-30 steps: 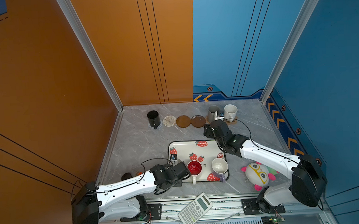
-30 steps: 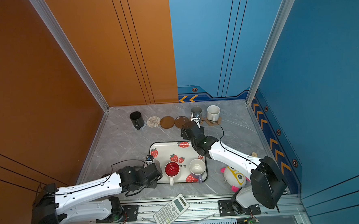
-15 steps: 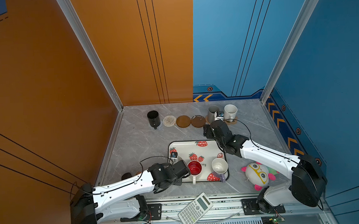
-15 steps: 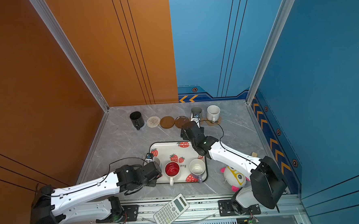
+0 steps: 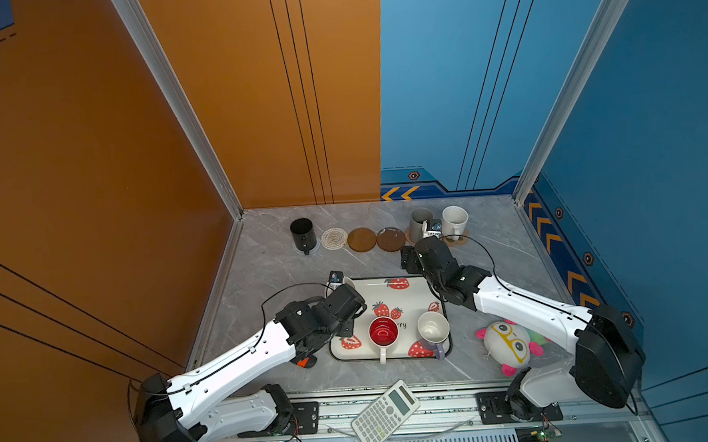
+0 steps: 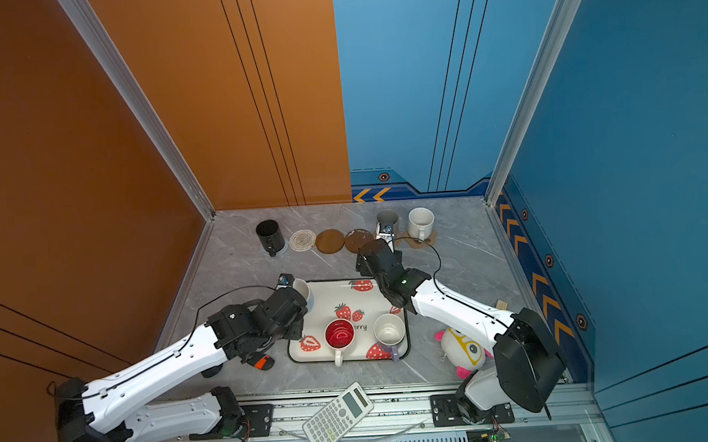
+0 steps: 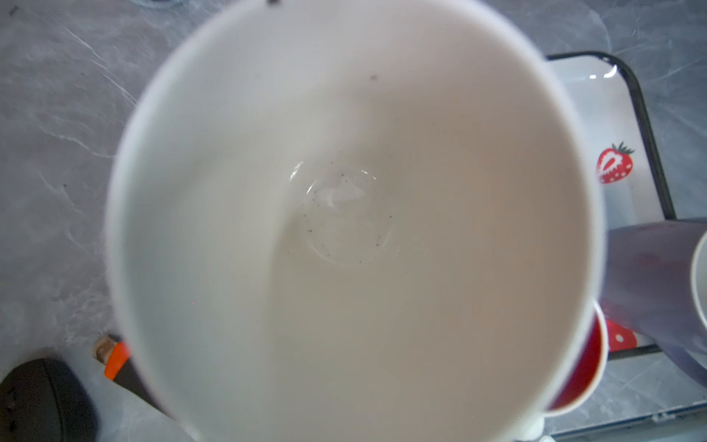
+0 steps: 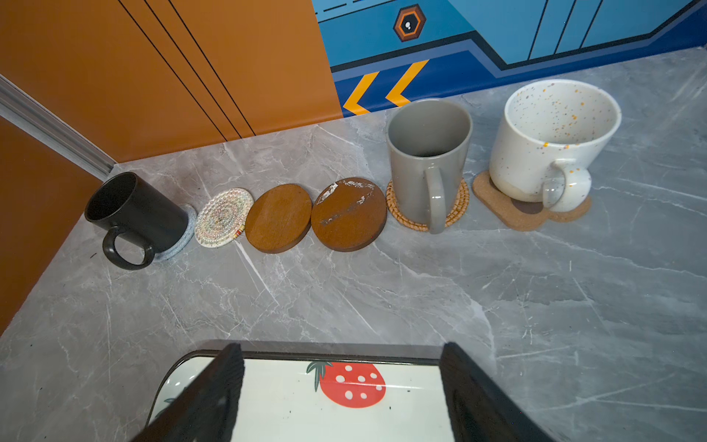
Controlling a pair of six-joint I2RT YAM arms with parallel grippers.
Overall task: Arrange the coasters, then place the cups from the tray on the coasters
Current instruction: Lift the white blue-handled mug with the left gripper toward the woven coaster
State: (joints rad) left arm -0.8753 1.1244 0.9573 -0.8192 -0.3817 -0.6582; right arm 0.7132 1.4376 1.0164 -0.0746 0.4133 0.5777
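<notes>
Okay, placing step. Three cups (image 5: 454, 221) stand on coasters (image 5: 361, 240) along the far wall. The pale cup (image 7: 352, 268) fills my left wrist view, over the tray's (image 5: 416, 300) far-left corner. The left jaws are hidden, but I judge them clamped on it. The right jaws gape empty over the tray's far rim. Next, carry it to the woven white coaster (image 8: 223, 218). There's bare bench between, though the black cup (image 8: 134, 214) stands just beside that spot.

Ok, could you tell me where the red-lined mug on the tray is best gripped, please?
I'd take the red-lined mug by its handle, jaws coming down from above at the near edge of the tray. The mug stands upright and the handle juts toward that edge, clear of the lavender mug beside it.
</notes>
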